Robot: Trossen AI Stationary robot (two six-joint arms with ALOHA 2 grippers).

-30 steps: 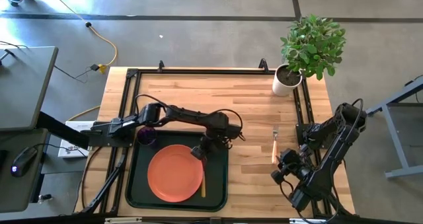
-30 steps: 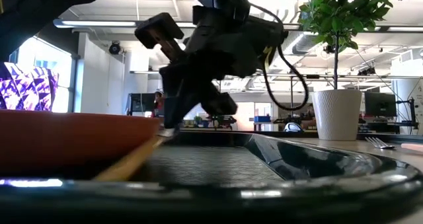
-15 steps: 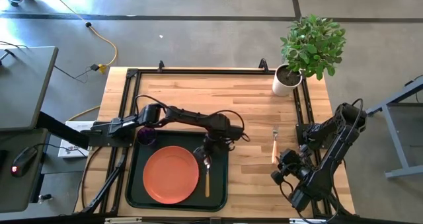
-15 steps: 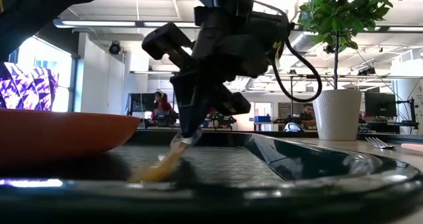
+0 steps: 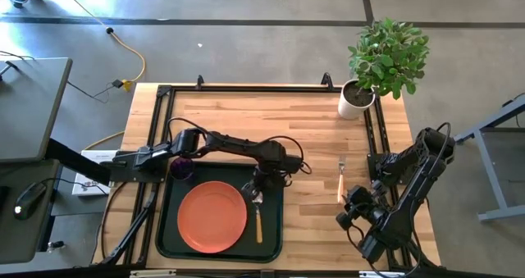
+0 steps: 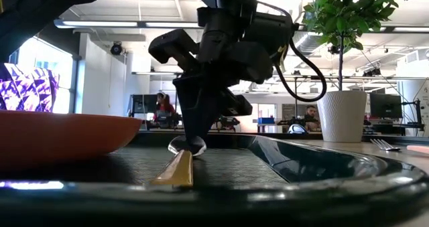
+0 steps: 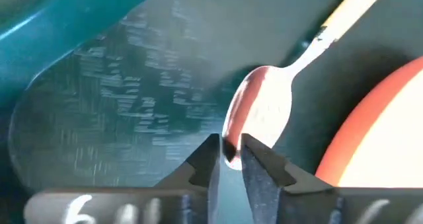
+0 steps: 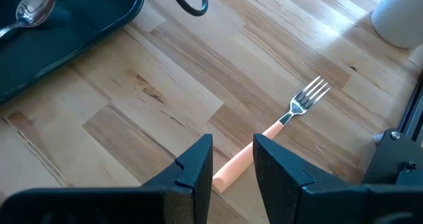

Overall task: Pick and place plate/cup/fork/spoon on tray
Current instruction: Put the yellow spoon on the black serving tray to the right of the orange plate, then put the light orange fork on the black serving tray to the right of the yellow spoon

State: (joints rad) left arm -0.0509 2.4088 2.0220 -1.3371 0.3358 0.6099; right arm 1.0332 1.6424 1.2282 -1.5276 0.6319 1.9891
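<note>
Left wrist view: your left gripper (image 7: 229,159) is opening around the spoon (image 7: 254,115) bowl's tip | spoon lies flat on the tray (image 5: 275,229), just beside the plate (image 5: 212,216) | let go, lift straight up | right gripper (image 8: 232,159) parted near the fork (image 8: 277,135), idle

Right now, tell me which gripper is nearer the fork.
Right. The right gripper waits just beside the fork on the bare table; the left gripper is over the tray, releasing the spoon.
</note>
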